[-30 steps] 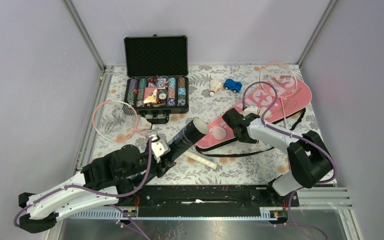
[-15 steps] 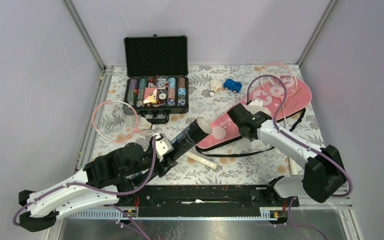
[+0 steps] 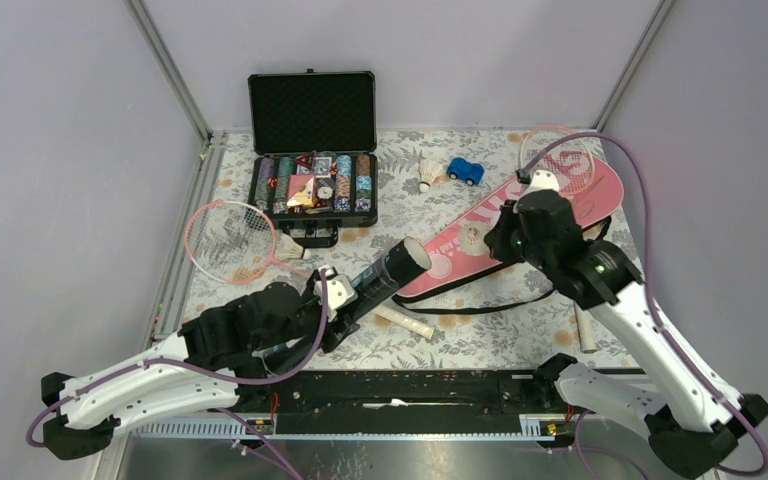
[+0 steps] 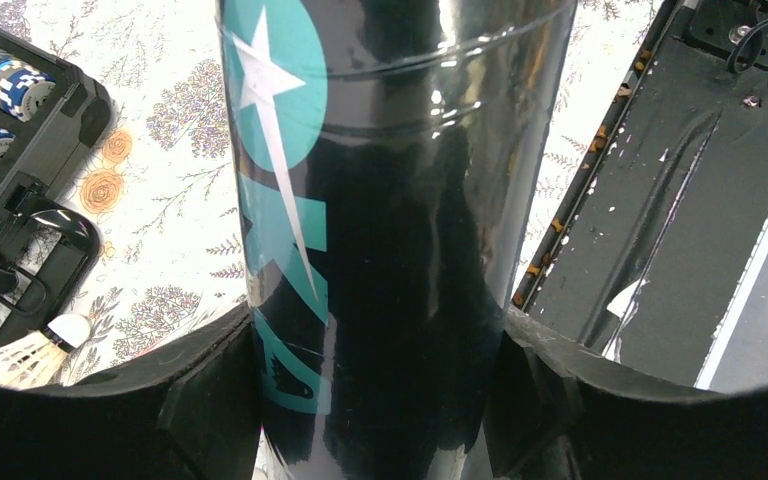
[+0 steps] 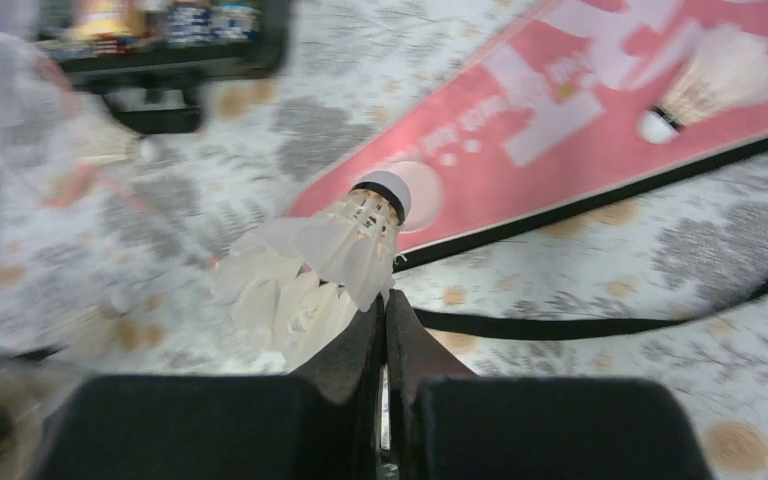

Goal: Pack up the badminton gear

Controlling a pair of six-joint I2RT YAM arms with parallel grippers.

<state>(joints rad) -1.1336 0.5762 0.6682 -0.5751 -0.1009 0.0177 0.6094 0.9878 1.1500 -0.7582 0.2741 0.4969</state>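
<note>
Your right gripper (image 5: 384, 318) is clenched on the feather skirt of a white shuttlecock (image 5: 332, 262), carrying it above the pink racket cover (image 5: 610, 160), not far from the open mouth of the black tube (image 3: 388, 272). Your left gripper (image 4: 380, 385) is grasping that tube around its body, with the mouth turned toward the right arm, so the step in hand looks like loading this shuttlecock. You cannot tell whether anything is inside the tube. Most of the packing seems to be ahead of you. A second shuttlecock (image 5: 708, 78) lies on the cover, a third (image 3: 426, 172) sits beside the blue toy car (image 3: 466, 171), and a fourth (image 3: 290, 246) is near the poker chip case (image 3: 312, 185). The left racket (image 3: 228, 240) lies on the table, the right racket (image 3: 558, 160) rests its head on the cover, and neither is inside.
</note>
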